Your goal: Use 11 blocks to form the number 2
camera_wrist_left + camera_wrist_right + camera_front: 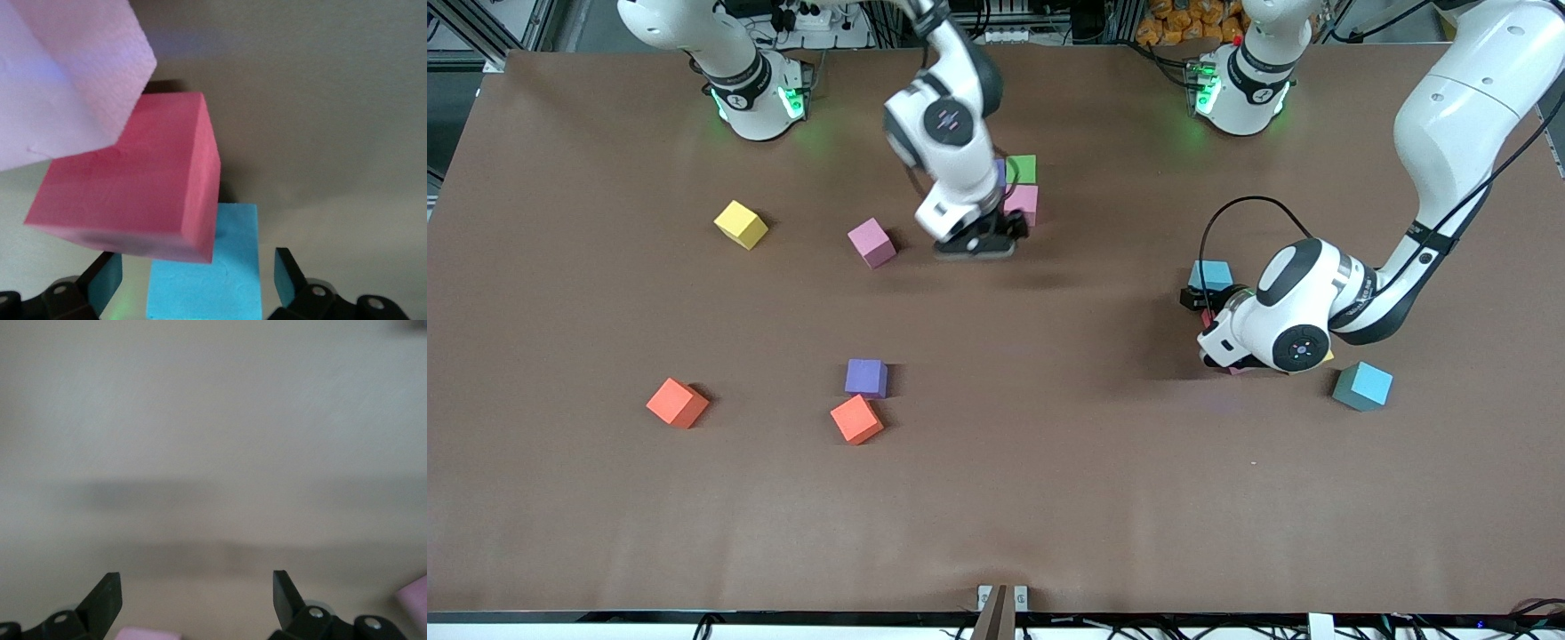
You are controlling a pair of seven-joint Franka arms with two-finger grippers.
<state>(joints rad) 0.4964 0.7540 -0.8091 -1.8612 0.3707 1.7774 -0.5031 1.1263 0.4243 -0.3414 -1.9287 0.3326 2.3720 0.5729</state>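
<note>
My right gripper [976, 247] hangs open low over mid-table, beside a cluster of green [1021, 167], pink [1021, 203] and purple [1000, 169] blocks set edge to edge. In the right wrist view a pink block's edge [150, 633] shows just under the open right gripper [197, 593]. My left gripper [1199, 300] is down near the left arm's end, open, its fingers on either side of a light blue block [203, 267] without touching it. A red block [133, 193] lies against it and a pale pink block [67, 73] beyond the red one. No number 2 shape shows.
Loose blocks lie about: yellow [741, 224], pink [871, 243], purple [866, 377], two orange [856, 419] [677, 403] and another light blue [1362, 386]. A yellow corner [1327, 356] peeks from under the left wrist. The brown table [1049, 498] is bare along its front edge.
</note>
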